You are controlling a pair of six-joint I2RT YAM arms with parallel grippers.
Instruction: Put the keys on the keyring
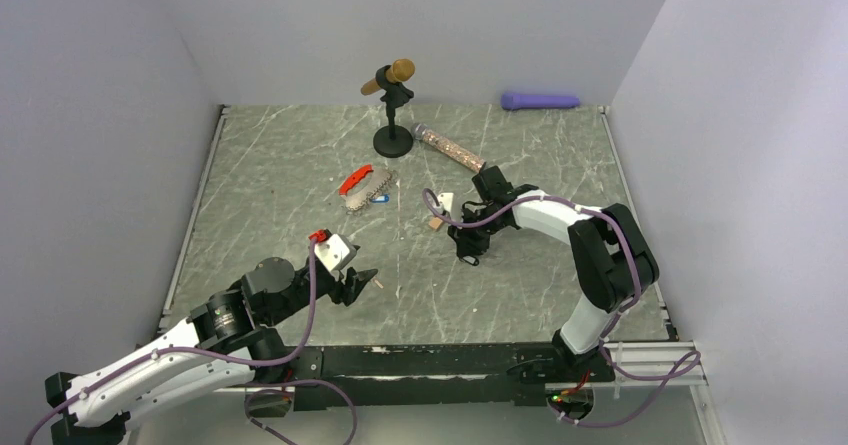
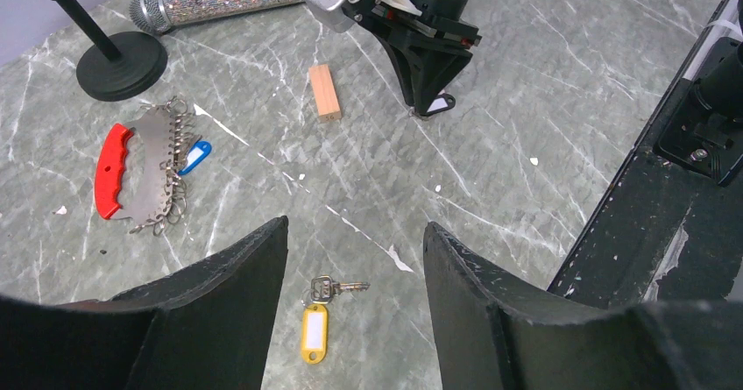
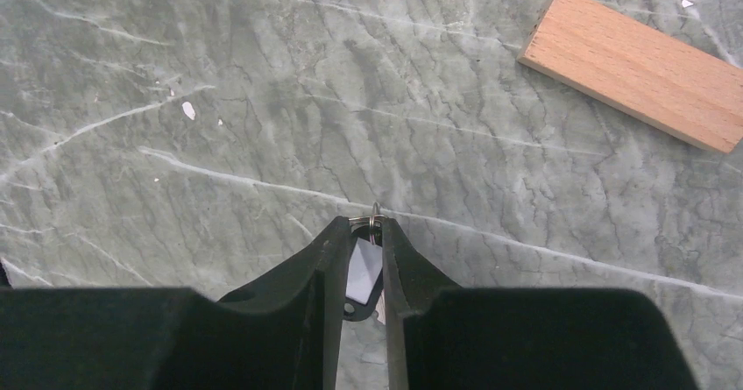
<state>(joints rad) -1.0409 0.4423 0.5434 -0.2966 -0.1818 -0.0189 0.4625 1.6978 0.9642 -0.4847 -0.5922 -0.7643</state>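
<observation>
Nearest the bases, the left end effector [image 2: 355,232] hangs w/ fingers spread, gripping nothing; the yellow-tag key [image 2: 317,318] lies loose right under it, well near-side of the keyring [image 2: 131,175]. Further out, right of the keyring, the right end effector [image 3: 361,232] is pinched closed on the black-tag key [image 3: 363,272], low at the tabletop [image 1: 280,165]; wood block [image 2: 325,91] sits btwn it & the keyring. Blue-tag key [image 2: 194,156] touches the keyring's metal side; threaded or not, can't tell. So approx. one key maybe on, two left. Bare tabletop btwn keyring & both arms gives approach room; mic stand [image 2: 121,64] crowds the keyring's far side.
</observation>
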